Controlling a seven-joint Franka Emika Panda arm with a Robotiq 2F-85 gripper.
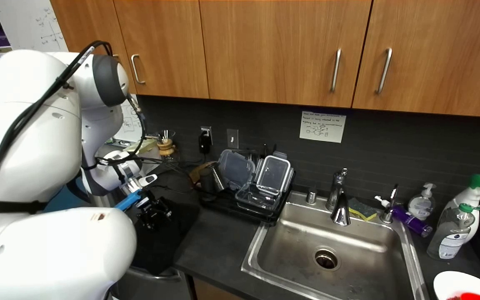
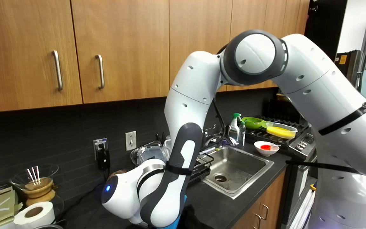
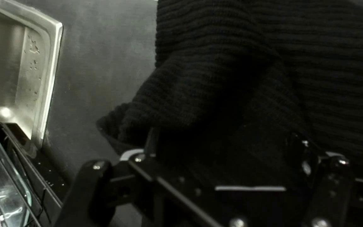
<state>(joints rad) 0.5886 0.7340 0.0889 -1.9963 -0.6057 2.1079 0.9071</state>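
A dark ribbed cloth (image 3: pixel 200 85), folded over itself, lies on the counter and fills much of the wrist view. My gripper (image 3: pixel 225 143) stands open over it, its fingers wide apart. The left finger (image 3: pixel 152 142) reaches to the cloth's folded edge; whether it touches cannot be told in the dark. In an exterior view the gripper (image 1: pixel 155 213) points down at the black cloth (image 1: pixel 177 233) at the counter's left part. A corner of the cloth (image 2: pixel 193 219) shows in an exterior view at the bottom, where the arm hides the gripper.
Right of the cloth stands a black dish rack (image 1: pixel 240 212) with clear containers (image 1: pixel 274 173). Beyond it are a steel sink (image 1: pixel 286 246) with a faucet (image 1: pixel 340 204), bottles (image 1: pixel 452 233) and a white bowl (image 2: pixel 266 152). A paper roll (image 2: pixel 35 216) and coffee maker (image 2: pixel 40 192) stand near the arm.
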